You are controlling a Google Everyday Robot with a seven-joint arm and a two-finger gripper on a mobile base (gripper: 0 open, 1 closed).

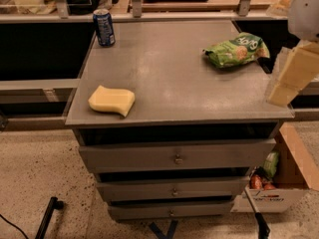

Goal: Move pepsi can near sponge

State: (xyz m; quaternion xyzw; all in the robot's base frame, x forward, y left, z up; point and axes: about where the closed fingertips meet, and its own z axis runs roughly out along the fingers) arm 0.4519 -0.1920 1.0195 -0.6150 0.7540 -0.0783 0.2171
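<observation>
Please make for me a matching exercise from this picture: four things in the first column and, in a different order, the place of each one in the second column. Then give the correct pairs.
Column 1
1. pepsi can
2. sponge
3. green snack bag
4. gripper

Column 2
A. at the right edge of the view, over the right side of the table
B. front left part of the table
C. back left corner of the table, standing upright
D. back right part of the table, lying flat

Pairs: 1-C, 2-B, 3-D, 4-A
</observation>
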